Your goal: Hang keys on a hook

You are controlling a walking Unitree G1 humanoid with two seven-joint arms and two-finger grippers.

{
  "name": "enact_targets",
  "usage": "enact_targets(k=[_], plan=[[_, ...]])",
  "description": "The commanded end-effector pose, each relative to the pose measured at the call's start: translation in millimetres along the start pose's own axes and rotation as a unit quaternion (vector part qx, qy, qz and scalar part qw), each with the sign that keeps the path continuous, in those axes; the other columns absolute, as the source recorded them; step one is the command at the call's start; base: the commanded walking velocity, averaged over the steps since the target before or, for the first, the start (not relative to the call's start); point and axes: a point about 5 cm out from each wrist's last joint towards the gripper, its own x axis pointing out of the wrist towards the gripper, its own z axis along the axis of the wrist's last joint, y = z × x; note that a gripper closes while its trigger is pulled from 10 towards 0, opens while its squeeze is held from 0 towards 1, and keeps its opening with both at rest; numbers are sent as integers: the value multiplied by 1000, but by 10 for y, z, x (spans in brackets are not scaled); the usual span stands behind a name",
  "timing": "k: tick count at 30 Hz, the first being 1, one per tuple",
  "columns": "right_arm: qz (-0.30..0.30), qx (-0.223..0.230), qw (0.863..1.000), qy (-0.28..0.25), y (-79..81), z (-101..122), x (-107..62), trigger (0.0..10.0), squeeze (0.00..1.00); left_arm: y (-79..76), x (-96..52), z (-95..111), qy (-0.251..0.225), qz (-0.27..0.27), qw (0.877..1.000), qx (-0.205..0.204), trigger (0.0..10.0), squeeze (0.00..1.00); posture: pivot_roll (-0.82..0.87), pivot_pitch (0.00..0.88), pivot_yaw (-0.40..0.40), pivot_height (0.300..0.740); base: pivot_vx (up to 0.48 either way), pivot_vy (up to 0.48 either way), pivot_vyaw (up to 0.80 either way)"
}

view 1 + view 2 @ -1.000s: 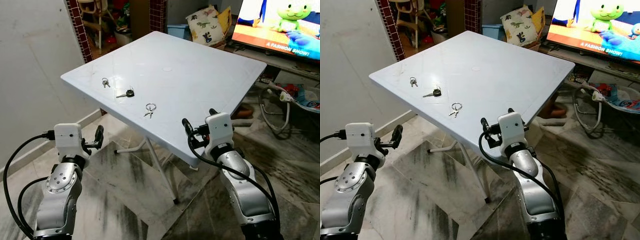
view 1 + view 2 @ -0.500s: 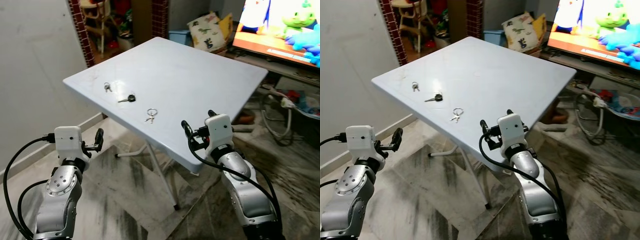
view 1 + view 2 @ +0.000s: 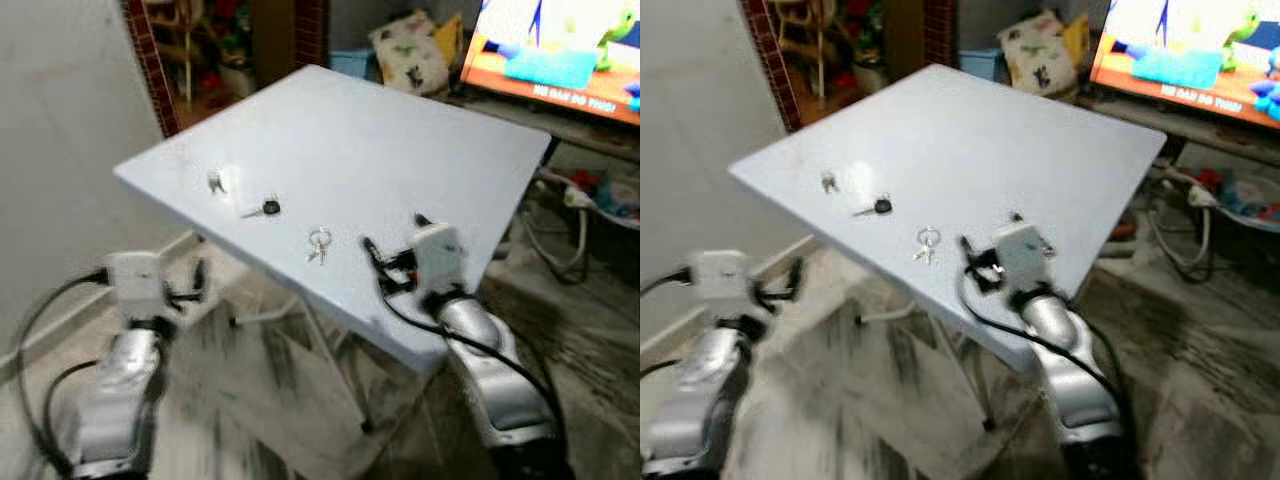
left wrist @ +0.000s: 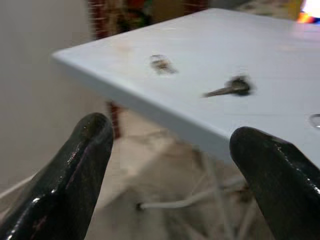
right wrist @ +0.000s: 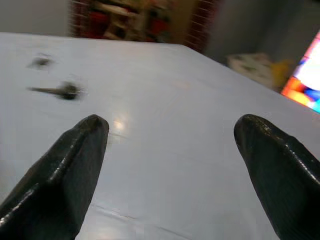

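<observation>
right hand (image 3: 985, 262) spread empty over counter's near edge, nearest the ringed keys (image 3: 927, 245) | left hand (image 3: 197, 283) spread empty, higher than and in front of counter's (image 3: 400, 150) left edge | black-headed key (image 3: 263, 209) and small key (image 3: 215, 181) toward left corner | likely approaching for pickup

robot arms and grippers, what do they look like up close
Both arms are silver metal with rounded joint housings. Each wrist carries a white boxy module, and black cables loop from it along the arm. The left gripper and right gripper each have two long, glossy black fingers with rounded tips.
</observation>
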Motion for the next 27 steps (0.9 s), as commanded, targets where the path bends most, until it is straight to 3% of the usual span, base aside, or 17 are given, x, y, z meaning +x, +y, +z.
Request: enact_targets(k=[1,23,27], plan=[[8,4,1000,-19,66,92,36,10000,0,114,-4,59,-9,19,1000,8,10000,0,13,0,6,740,266,262,0],[-13,6,1000,-12,-36,104,103,10000,0,39,20,73,-1,-6,1000,14,10000,0,19,0,10,740,24,23,0],[1,28,999,19,-14,70,166,10000,0,-13,26,-76,49,-36,998,14,10000,0,25,0,3,740,0,0,0]])
